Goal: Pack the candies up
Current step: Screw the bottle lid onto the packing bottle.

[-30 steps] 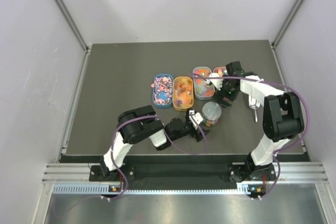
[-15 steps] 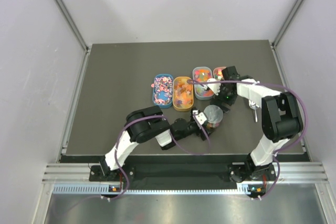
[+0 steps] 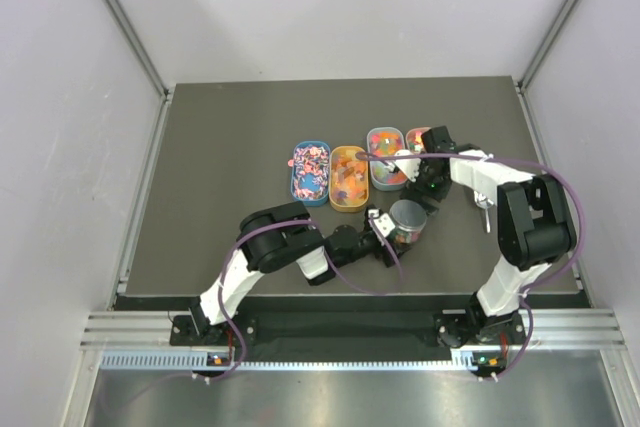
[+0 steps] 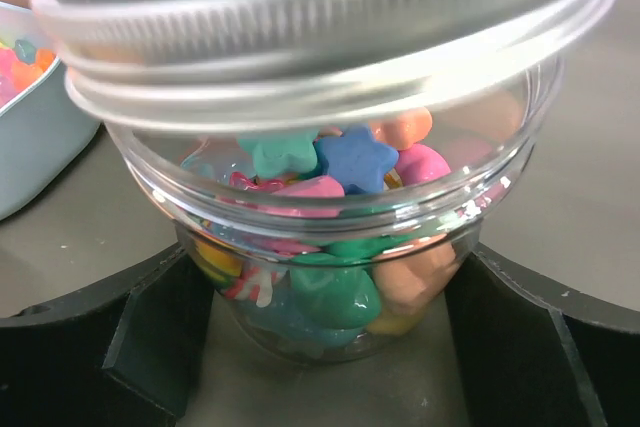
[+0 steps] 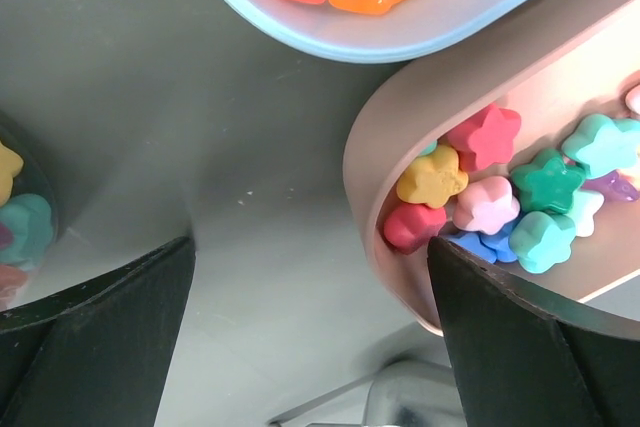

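The candies fill several oval trays: blue [image 3: 310,171], orange [image 3: 349,177], light blue [image 3: 385,157] and pink [image 3: 418,137]. More candies [image 4: 340,162], stars and blobs, sit in a clear jar [image 3: 405,217] whose silver lid [image 4: 330,37] lies tilted on top. My left gripper [image 3: 385,230] flanks the jar's base [image 4: 325,347], with both fingers against its wall. My right gripper [image 3: 428,182] hangs open over bare table [image 5: 310,277] between the jar and the pink tray [image 5: 400,117] of pastel candies [image 5: 490,202].
A silver metal scoop [image 3: 485,202] lies to the right of the right gripper, and part of it shows below the jaws [image 5: 400,402]. The light blue tray's rim [image 5: 400,37] is just beyond the right gripper. Grey walls surround the dark mat.
My left arm has reached forward, bringing its jaws around the jar and narrowing them a little. The right gripper has shifted slightly left and down, toward the jar.
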Motion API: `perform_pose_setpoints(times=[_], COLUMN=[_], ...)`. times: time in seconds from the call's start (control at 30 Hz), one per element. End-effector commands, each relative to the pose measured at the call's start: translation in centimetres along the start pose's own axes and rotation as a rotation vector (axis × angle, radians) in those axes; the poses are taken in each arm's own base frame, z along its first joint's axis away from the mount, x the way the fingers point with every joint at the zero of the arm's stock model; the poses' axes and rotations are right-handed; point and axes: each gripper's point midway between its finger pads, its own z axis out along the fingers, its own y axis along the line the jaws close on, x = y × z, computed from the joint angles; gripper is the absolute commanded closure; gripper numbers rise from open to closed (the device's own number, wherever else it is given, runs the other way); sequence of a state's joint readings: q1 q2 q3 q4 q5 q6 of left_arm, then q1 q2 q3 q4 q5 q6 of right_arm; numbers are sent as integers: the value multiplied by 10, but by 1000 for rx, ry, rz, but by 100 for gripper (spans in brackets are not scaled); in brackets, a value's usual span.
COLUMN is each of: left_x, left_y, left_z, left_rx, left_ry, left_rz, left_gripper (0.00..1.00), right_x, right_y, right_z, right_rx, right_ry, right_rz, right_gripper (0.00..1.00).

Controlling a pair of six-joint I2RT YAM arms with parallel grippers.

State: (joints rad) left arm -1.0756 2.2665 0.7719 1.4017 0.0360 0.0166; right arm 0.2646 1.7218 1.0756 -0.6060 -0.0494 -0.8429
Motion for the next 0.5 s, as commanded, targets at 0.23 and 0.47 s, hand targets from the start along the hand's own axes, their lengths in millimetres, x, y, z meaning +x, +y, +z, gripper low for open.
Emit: perform_pose_setpoints(times=[0.23,0.47], left_x=[163,171], left_y=[4,6], left_z=[-89,-93], left_rx=[-26,-34], left_ry=[633,657], left_rz=[36,34], left_gripper=[50,53], right_x=[1,25], right_y=[-21,-68], right_z=[-39,-56], right_rx=[136,257], right_ry=[19,59], right_rz=[-13,59], right_gripper=[0,0])
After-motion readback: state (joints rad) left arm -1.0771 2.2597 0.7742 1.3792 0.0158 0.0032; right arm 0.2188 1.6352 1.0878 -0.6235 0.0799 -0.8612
